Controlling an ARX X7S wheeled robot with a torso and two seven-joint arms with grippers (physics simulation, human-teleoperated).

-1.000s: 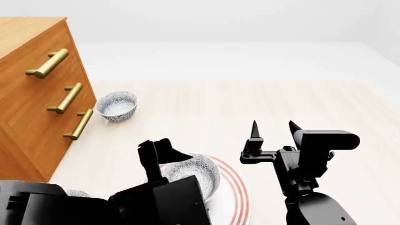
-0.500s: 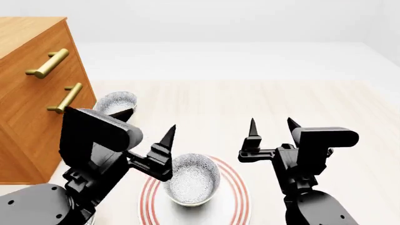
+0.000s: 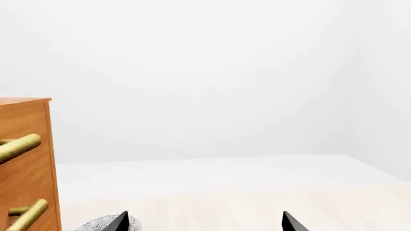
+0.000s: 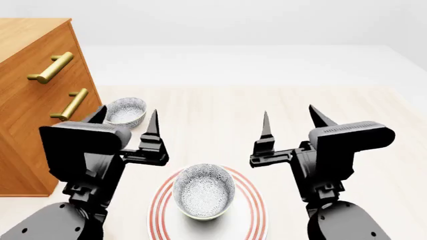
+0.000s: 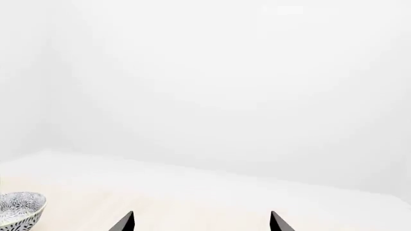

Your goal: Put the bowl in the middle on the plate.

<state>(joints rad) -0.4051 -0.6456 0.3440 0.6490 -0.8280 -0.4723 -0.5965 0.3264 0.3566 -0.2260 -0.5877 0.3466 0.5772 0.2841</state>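
A: Where's the bowl (image 4: pixel 203 190) rt now?

B: Sitting upright on the plate (image 4: pixel 160 210), roughly at its centre, red rings showing around it on both sides. Neither arm touches it.

A: And the grippers?

B: Left gripper (image 4: pixel 127 120) is raised above the table, fingers spread wide, nothing between them. Right gripper (image 4: pixel 288 119) is the same: prongs apart, pointing up, empty. They flank the plate, one on each side, both well clear of the bowl.

A: Anything else on the table (image 4: pixel 220 115)?

B: A second bowl (image 4: pixel 125 111), same speckled pattern, stands farther back near the wooden dresser (image 4: pixel 30 100). The left gripper's fingers partly overlap it from the head view, but that's just line of sight; they're up in the air. It also shows at the edge of the right wrist view (image 5: pixel 19 206) and as a sliver behind a fingertip in the left wrist view (image 3: pixel 103 224).

A: Dresser details?

B: Light-brown wood, brass bar handles (image 4: pixel 52 67), at the table's left side. A third bowl isn't visible from here; can't tell where it is.
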